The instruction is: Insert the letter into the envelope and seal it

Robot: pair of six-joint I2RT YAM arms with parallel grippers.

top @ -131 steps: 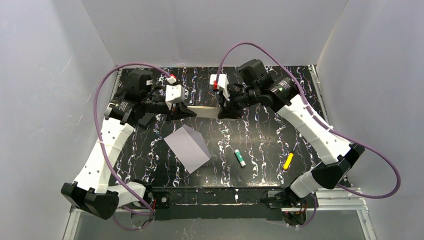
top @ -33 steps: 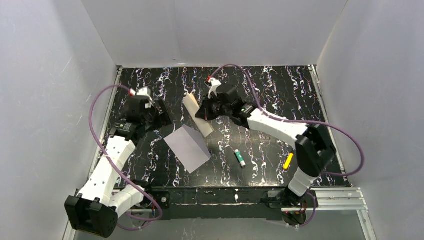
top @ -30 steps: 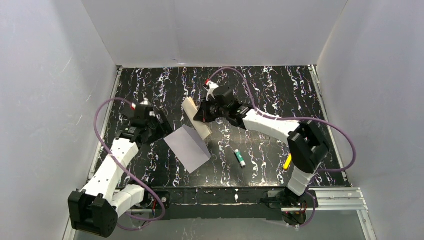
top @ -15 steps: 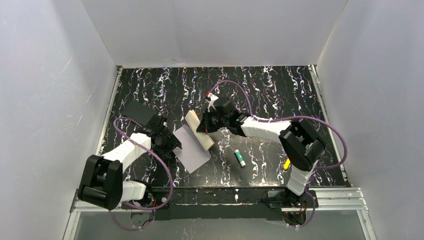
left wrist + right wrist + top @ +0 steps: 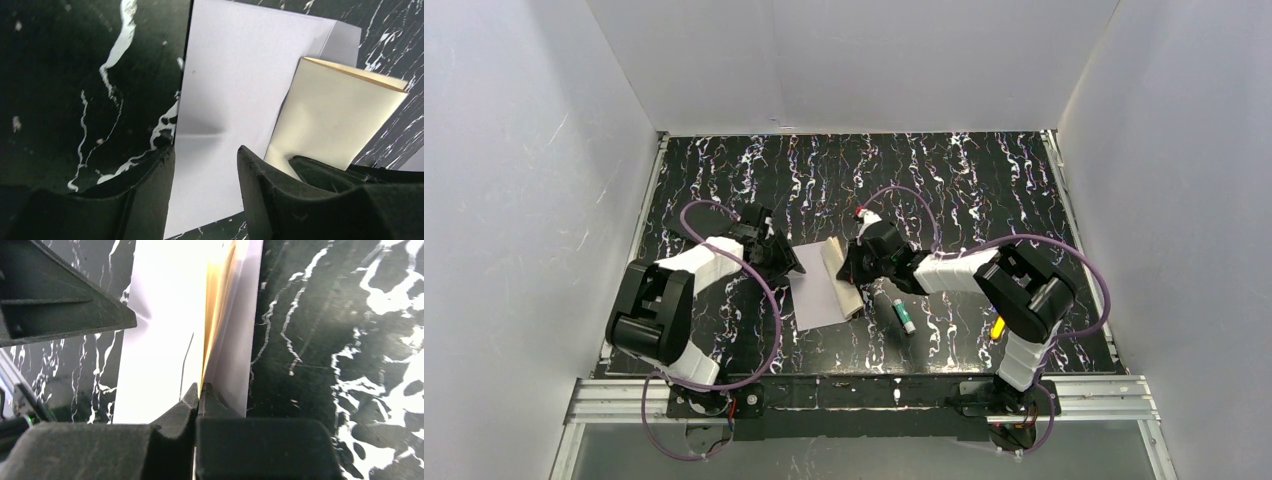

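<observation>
Right tool [image 5: 198, 388] tight on the letter [image 5: 219, 305]

The black marbled table [image 5: 984, 180] carries the envelope [image 5: 817, 300], a green-capped tube [image 5: 904, 315] and a yellow stick [image 5: 1001, 324].

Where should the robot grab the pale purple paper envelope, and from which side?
The pale lavender flat paper envelope lies flat, and the folded tan paper letter, pinched by the right gripper, covers its right side. So probably grip its bare left edge, coming from the left, where the left gripper sits, jaws apart.
</observation>
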